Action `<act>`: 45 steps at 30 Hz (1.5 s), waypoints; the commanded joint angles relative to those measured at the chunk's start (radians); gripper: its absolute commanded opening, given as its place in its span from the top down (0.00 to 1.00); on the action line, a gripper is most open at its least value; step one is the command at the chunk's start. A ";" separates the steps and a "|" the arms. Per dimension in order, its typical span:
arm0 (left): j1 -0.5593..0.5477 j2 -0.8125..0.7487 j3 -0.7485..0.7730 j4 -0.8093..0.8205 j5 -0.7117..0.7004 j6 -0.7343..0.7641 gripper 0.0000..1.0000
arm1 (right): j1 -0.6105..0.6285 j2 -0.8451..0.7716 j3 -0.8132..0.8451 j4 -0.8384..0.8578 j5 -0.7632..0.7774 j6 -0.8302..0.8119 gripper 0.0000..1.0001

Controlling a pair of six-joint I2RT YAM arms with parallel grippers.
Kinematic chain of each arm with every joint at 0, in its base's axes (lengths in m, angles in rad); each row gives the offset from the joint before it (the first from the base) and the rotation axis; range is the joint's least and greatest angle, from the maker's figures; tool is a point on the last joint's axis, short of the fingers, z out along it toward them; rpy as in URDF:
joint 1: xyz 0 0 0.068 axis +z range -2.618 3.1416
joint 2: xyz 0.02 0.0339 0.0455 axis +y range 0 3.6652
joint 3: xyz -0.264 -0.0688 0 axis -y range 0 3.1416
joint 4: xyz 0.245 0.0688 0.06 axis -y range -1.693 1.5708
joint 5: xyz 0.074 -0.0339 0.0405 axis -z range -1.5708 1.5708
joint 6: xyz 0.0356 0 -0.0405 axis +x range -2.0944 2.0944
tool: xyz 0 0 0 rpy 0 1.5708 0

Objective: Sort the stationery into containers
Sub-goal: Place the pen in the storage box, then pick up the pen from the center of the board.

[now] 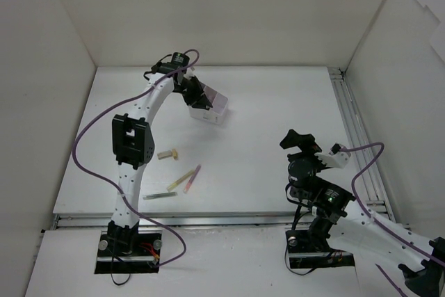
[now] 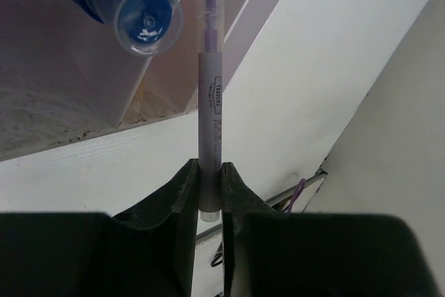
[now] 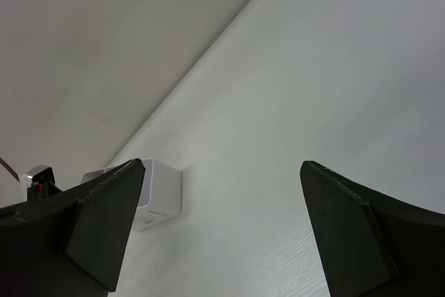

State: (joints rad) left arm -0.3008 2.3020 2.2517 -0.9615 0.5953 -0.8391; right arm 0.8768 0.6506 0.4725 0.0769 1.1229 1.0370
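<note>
While the left gripper pinches a grey pen near one end, the pen's other end reaches over the white box. The box sits toward the far edge of the table, left of centre. A clear tube with a blue end shows inside the box. The right gripper hangs with jaws wide apart and nothing between them, near the right edge. Nearer the front left corner lie a small clear tube with a yellow end, a yellow-green stick beside a pink stick, and a darker green stick.

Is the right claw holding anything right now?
No, the right claw is wide open, with nothing between its jaws.
</note>
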 commanded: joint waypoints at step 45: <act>-0.201 -1.641 -1.222 0.172 -1.103 -0.009 0.00 | 0.186 1.089 0.722 -0.025 -0.591 -0.200 0.02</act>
State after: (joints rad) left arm -0.5011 0.6590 1.0466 -0.8040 -0.4511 -0.7830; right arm 1.0603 1.7332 1.1549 0.1043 0.3985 0.5884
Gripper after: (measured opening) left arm 0.996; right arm 0.979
